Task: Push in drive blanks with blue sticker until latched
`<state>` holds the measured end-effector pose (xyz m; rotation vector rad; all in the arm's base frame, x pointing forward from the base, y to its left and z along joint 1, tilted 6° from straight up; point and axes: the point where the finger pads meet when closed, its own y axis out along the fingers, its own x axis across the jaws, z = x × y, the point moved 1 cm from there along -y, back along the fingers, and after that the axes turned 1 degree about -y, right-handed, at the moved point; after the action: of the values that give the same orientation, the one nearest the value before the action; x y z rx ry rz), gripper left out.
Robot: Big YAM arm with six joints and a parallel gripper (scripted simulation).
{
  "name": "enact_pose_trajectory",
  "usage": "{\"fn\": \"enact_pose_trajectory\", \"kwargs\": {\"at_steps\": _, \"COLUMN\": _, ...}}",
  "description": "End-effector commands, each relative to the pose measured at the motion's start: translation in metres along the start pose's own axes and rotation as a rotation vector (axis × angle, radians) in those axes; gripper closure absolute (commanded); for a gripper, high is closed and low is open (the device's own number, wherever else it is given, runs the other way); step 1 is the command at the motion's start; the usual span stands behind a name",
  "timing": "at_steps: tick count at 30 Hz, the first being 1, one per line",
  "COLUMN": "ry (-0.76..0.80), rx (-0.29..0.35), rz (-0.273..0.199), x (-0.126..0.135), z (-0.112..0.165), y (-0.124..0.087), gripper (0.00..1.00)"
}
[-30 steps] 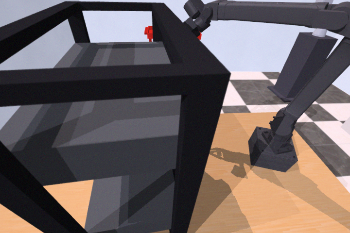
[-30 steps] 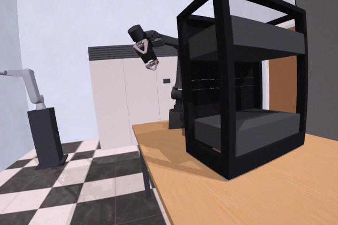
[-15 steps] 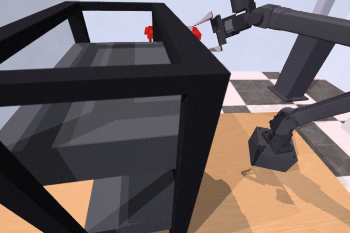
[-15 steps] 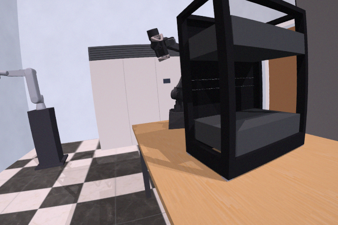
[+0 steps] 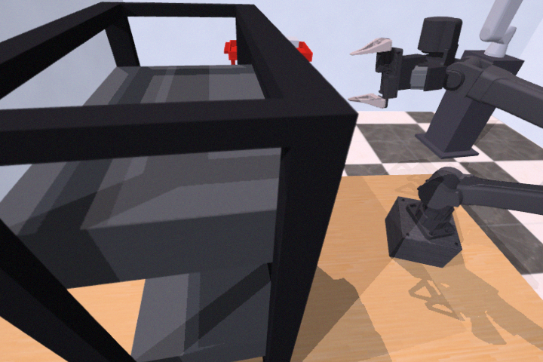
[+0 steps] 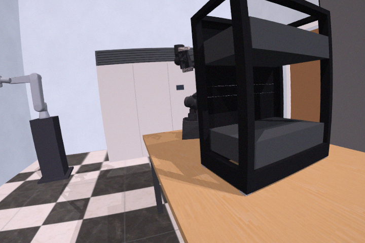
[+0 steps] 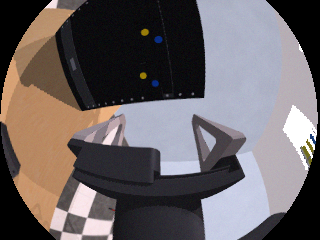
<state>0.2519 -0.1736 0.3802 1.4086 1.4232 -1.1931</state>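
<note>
The black open-frame rack (image 5: 161, 170) stands on the wooden table and fills the left of the top view; it also shows in the exterior view (image 6: 260, 94). Grey boxes sit in it. In the wrist view the rack's dark front face (image 7: 134, 40) is ahead, with two blue stickers (image 7: 158, 39) (image 7: 155, 83) and two yellow stickers (image 7: 144, 32) (image 7: 143, 75) beside them. My gripper (image 5: 370, 72) is open and empty, in the air level with the rack's top and well apart from it. It also shows in the wrist view (image 7: 160, 135).
My arm's base (image 5: 424, 238) sits on the table to the right of the rack. A red object (image 5: 230, 50) shows behind the rack's top. A pale arm on a dark pedestal (image 6: 47, 149) and a white cabinet (image 6: 137, 106) stand on the checkered floor.
</note>
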Motion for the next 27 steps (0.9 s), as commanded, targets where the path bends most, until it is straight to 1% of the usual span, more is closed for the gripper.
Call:
{"fn": "enact_pose_trajectory", "kwargs": {"at_steps": 1, "ry": -0.055, "rx": -0.007, "rz": 0.065, "x": 0.000, "z": -0.015, "y": -0.016, "gripper": 0.00}}
{"fn": "enact_pose_trajectory", "kwargs": {"at_steps": 4, "ry": -0.092, "rx": -0.022, "rz": 0.090, "x": 0.012, "z": -0.027, "y": -0.025, "gripper": 0.00}}
{"fn": "enact_pose_trajectory", "kwargs": {"at_steps": 6, "ry": -0.092, "rx": -0.022, "rz": 0.090, "x": 0.012, "z": -0.027, "y": -0.025, "gripper": 0.00}}
{"fn": "enact_pose_trajectory", "kwargs": {"at_steps": 14, "ry": -0.157, "rx": -0.047, "rz": 0.129, "x": 0.035, "z": -0.044, "y": -0.037, "gripper": 0.00}}
{"fn": "enact_pose_trajectory", "kwargs": {"at_steps": 19, "ry": -0.173, "rx": -0.053, "rz": 0.138, "x": 0.041, "z": -0.048, "y": -0.040, "gripper": 0.00}}
{"fn": "enact_pose_trajectory", "kwargs": {"at_steps": 21, "ry": -0.185, "rx": -0.060, "rz": 0.143, "x": 0.034, "z": -0.052, "y": -0.040, "gripper": 0.00}}
{"fn": "enact_pose_trajectory", "kwargs": {"at_steps": 27, "ry": -0.175, "rx": -0.058, "rz": 0.136, "x": 0.041, "z": -0.048, "y": -0.039, "gripper": 0.00}}
